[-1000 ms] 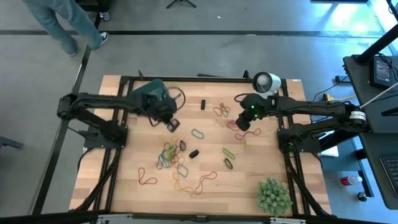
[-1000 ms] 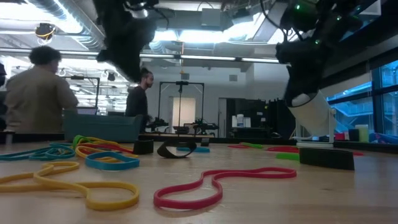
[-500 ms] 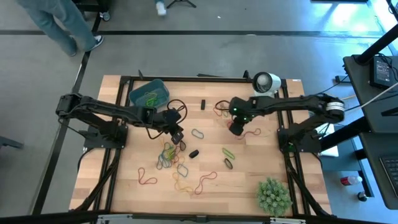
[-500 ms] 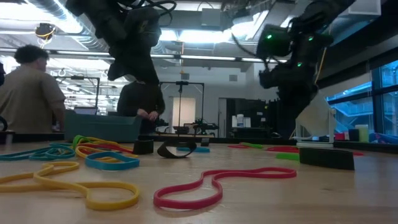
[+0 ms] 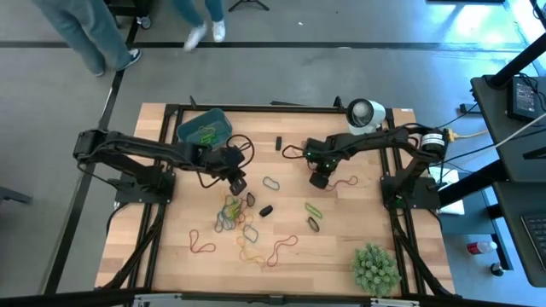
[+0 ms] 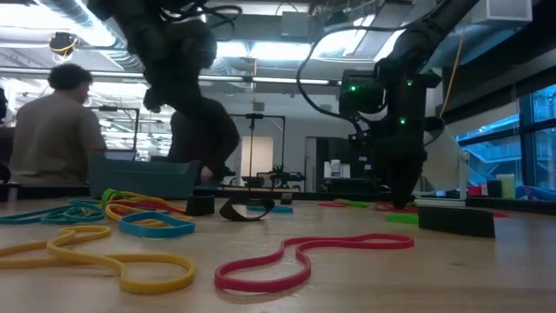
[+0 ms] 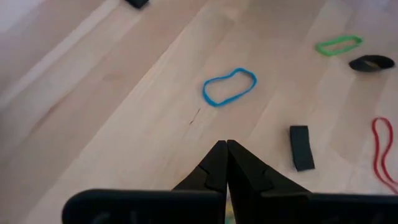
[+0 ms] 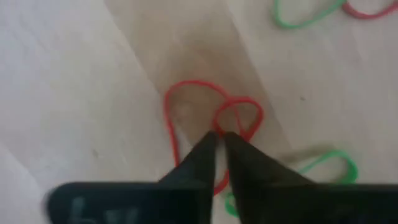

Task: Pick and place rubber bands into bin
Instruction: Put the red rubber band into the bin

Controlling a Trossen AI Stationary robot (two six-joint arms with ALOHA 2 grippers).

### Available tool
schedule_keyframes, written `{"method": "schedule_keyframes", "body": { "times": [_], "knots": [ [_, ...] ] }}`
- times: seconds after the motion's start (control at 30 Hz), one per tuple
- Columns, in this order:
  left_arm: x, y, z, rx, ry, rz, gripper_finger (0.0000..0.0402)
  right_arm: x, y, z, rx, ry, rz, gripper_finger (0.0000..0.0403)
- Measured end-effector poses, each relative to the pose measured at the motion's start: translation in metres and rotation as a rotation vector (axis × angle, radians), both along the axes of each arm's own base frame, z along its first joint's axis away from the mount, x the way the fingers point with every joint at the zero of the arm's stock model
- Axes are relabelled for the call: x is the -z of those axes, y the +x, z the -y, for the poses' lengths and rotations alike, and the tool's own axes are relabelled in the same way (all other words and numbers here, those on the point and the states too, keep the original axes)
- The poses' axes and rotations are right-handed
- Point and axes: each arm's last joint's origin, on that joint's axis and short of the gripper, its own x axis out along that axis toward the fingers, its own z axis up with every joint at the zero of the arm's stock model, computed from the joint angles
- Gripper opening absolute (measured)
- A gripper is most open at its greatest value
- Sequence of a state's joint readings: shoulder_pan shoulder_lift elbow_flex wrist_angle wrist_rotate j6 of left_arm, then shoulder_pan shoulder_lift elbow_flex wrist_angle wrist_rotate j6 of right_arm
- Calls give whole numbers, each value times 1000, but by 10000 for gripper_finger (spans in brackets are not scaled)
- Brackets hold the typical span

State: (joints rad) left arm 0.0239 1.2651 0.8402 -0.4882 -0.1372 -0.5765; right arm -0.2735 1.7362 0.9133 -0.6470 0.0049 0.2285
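Rubber bands, thin floppy loops in red, green, yellow and blue (image 5: pixel 232 213), are seen in the high view scattered over the middle of the wooden table (image 5: pixel 171 256); a few already lie in the small teal plastic bin (image 5: pixel 205 128) near the far left corner. A second ago the left gripper (image 5: pixel 237 181) was already past the bin; now it has been brought back beside the heap, so one delivery is judged to be done. The right gripper (image 5: pixel 318 179) has been moved inward and lowered onto a red rubber band (image 5: pixel 341 183).

In the low view the right gripper (image 6: pixel 401 196) is set down at the table surface, far behind the bands in front.

In the left wrist view the left gripper (image 7: pixel 227 144) is pressed fully together and nothing is held; a blue band (image 7: pixel 229 87) lies ahead, with bare wood around it.

In the right wrist view the fingers of the right gripper (image 8: pixel 221 135) are drawn almost together, and the red rubber band (image 8: pixel 198 83) seems to be pinched at the tips. Open table is left between both arms for the way to the bin.
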Motion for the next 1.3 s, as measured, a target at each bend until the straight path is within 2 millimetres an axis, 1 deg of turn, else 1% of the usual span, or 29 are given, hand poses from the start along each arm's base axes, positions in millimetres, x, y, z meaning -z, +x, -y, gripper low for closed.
{"method": "schedule_keyframes", "body": {
  "times": [0.03,0.07,0.17,0.27,0.37,0.5,0.57,0.7,0.9,1.0,1.1,1.23,1.3],
  "knots": [
    [-3,-3,0,11,13,4,2,-2,0,0,6,-2,10,14],
    [-7,-7,-1,20,29,9,2,-5,-1,0,13,-3,17,10],
    [-17,-15,-8,25,88,32,2,-18,-2,-1,51,11,26,7],
    [-27,-23,-15,26,134,71,2,-44,3,0,80,-4,104,4],
    [-33,-28,-22,-4,159,89,2,-68,6,-1,108,-9,151,2],
    [-35,-27,-27,11,194,109,2,-111,18,-5,98,-35,294,2],
    [-37,-25,-29,18,214,137,9,-128,25,-8,80,-44,351,2],
    [-45,-17,-32,58,249,242,49,-164,39,-14,17,-80,485,1],
    [-62,-8,-37,112,342,417,141,-197,58,-22,-91,-150,707,1],
    [-65,-3,-37,135,377,468,185,-208,63,-26,-137,-181,789,0],
    [-68,4,-39,146,349,550,218,-214,68,-29,-170,-210,866,0],
    [-64,18,-46,160,306,628,233,-220,72,-31,-202,-237,925,0],
    [-60,26,-49,174,293,624,234,-220,72,-33,-207,-238,933,0]
  ]
}}
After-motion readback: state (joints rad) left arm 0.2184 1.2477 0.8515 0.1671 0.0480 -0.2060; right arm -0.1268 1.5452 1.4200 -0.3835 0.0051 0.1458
